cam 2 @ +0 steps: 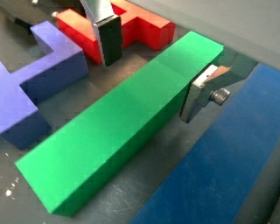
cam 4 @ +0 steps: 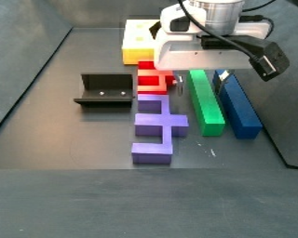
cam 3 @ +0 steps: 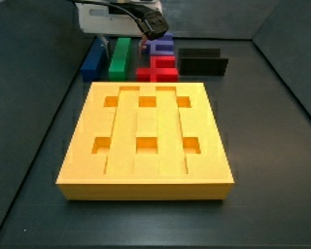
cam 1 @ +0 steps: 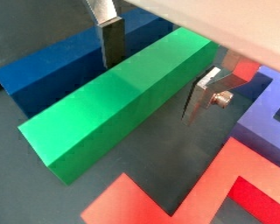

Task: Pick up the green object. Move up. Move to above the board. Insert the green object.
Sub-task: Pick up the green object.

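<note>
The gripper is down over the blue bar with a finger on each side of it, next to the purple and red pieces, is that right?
Not quite: the gripper straddles the green object, not the blue bar beside it, as both wrist views show. The purple piece and red piece do lie alongside.

From the board's near edge, the large yellow-orange grooved board (cam 3: 148,136) fills the centre. Beyond it at twelve o'clock lies the long green rectangular bar (cam 3: 121,56), the blue bar (cam 3: 92,60) beside it at nine, red (cam 3: 159,68) and purple (cam 3: 162,46) pieces at three, then the dark L-shaped fixture (cam 3: 201,62). The two-finger gripper (cam 1: 152,79) straddles the green bar.
</note>
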You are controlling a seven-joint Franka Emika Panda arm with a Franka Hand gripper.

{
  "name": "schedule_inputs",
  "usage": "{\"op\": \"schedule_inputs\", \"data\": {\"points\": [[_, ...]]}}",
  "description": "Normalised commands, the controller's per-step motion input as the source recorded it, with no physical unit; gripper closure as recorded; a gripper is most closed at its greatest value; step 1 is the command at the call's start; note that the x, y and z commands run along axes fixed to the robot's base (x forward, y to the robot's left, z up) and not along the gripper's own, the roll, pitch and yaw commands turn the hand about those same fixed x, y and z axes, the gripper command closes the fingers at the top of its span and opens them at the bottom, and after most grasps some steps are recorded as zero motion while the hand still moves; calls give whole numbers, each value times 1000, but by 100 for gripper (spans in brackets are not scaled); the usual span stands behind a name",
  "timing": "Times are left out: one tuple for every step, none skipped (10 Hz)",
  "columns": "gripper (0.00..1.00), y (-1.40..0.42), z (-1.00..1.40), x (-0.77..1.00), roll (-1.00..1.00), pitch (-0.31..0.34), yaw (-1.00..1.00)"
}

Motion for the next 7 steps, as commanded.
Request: {"op": "schedule_inputs", "data": {"points": [[0, 11, -171, 0, 497, 14, 169], [0, 0, -120, 0, 406, 34, 109], [0, 71, -66, 0, 237, 60, 0], [0, 149, -63, 0, 226, 59, 0], [0, 151, -17, 0, 227, 79, 0], [0, 100, 0, 0, 227, 87, -14], [0, -14, 0, 34, 177, 66, 0]]}}
